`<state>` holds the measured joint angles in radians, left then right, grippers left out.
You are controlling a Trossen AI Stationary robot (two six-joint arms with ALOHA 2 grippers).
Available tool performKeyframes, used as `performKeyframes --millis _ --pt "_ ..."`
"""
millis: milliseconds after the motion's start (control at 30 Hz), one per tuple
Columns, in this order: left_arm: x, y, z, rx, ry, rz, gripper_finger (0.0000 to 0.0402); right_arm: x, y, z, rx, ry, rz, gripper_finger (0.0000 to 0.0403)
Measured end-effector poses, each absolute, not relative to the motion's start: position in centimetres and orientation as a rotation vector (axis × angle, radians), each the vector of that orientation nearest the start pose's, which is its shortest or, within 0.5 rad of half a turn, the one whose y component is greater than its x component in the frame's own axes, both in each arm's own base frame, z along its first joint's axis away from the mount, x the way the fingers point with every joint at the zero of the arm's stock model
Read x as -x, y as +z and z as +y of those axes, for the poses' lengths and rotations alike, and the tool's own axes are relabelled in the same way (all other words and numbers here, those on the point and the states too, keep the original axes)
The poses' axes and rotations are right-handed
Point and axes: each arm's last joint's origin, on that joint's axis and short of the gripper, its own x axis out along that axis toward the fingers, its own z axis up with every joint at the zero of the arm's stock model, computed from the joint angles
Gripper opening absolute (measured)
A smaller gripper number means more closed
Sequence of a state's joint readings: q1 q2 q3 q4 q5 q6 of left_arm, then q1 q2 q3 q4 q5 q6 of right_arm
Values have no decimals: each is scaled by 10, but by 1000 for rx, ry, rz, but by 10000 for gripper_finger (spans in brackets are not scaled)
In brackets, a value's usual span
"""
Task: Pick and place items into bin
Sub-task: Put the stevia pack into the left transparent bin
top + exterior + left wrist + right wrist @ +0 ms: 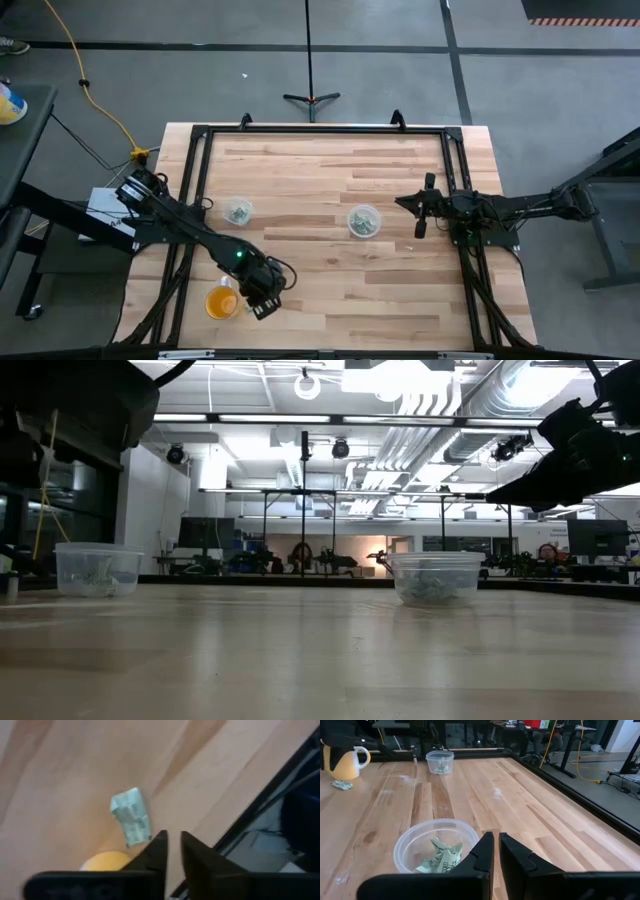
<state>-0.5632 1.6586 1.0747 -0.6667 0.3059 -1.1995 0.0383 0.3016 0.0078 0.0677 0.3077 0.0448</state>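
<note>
I am keeping the left end effector (172, 851) low over the near left part of the surface (330, 290), its fingers nearly closed with only a thin gap between them and nothing held. Just ahead of the fingertips a scrap (131, 817) is lying flat on the wood — a crumpled pale green piece — and the orange cup (221, 302) is sitting right beside the end effector, its rim showing just under the fingers in the left wrist view. From the right wrist view I am seeing the same scrap (342, 785) lying close by the cup (341, 761).

The right end effector (495, 851) is waiting at the right side of the surface, also nearly closed and empty, with a clear tub (436, 845) directly in front of it holding several scraps. A second clear tub (238, 211) is standing beyond the left end effector, likewise with scraps inside.

I am judging the scrap to be almost weightless, soft and easily crushed — likely to slide on the smooth wood or spring out of a pinch. I would open the fingers wider, straddle its raised crumpled middle rather than a flat edge, and close gently down to the wood.
</note>
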Motion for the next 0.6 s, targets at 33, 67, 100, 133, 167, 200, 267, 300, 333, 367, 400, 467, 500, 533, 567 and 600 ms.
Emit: performKeyframes --millis 33,67,100,133,167,200,267,300,333,367,400,467,500,533,567,600 --pt "-258 190 -173 789 101 1529 104 -113 147 -4 -5 -273 218 19" --pt "-259 189 -174 786 97 1528 124 -113 147 -4 -5 -273 218 18" --pt "-260 188 -174 788 93 1521 144 -113 147 -4 -5 -273 218 17" --pt "-260 187 -175 787 99 1521 165 -113 147 -4 -5 -272 218 17" --pt "-260 186 -174 784 107 1522 185 -113 147 -4 -6 -271 218 17" --pt "-262 184 -175 787 106 1518 204 -113 147 -4 -6 -271 217 17" --pt "-265 180 -177 788 105 1509 238 -113 147 -4 -6 -271 217 18" --pt "-264 177 -177 780 121 1520 253 -113 147 -4 -5 -271 219 19" --pt "-265 175 -177 778 127 1526 265 -113 147 -4 -5 -271 221 20" --pt "-266 172 -178 784 136 1529 275 -113 147 -4 -5 -271 221 20" --pt "-266 169 -178 783 155 1542 282 -113 146 -4 -5 -271 224 20" --pt "-265 163 -177 788 194 1583 291 -114 146 -4 -4 -270 227 20" --pt "-265 160 -178 800 206 1596 293 -114 146 -4 -4 -270 228 19" --pt "-266 157 -178 808 220 1602 295 -114 146 -4 -4 -270 229 18" --pt "-265 156 -178 811 234 1614 295 -114 146 -4 -4 -271 228 17" --pt "-266 154 -179 813 238 1619 296 -114 146 -4 -4 -270 228 17"
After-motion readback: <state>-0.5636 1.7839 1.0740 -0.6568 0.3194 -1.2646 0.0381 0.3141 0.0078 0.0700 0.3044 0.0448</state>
